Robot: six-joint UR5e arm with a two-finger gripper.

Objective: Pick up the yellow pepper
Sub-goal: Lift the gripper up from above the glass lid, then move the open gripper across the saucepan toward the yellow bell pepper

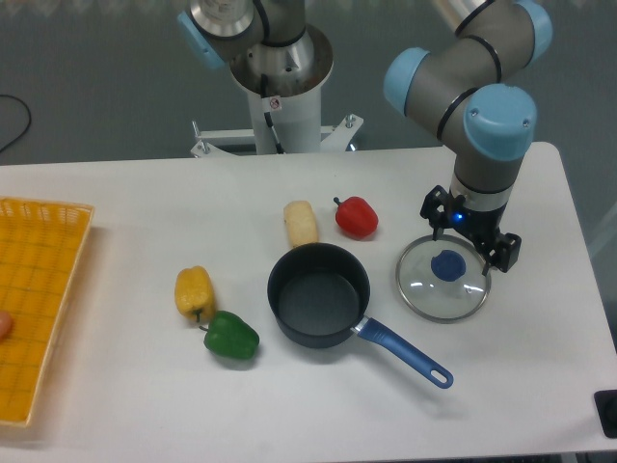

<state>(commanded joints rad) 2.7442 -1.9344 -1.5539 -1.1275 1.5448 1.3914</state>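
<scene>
1. My gripper (pixel 469 241) hangs over the glass lid (pixel 442 280) at the right of the table (pixel 116 193), fingers spread apart and holding nothing.
2. The yellow pepper (pixel 194 291) lies well to the left, slightly nearer the camera, its long axis running roughly near-to-far.
3. Between us sit the dark pan (pixel 319 294) and the red pepper (pixel 356 217), so I judge a raised crossing wise.
4. The green pepper (pixel 231 335) touches it on the near right; its left and far sides look open.
</scene>
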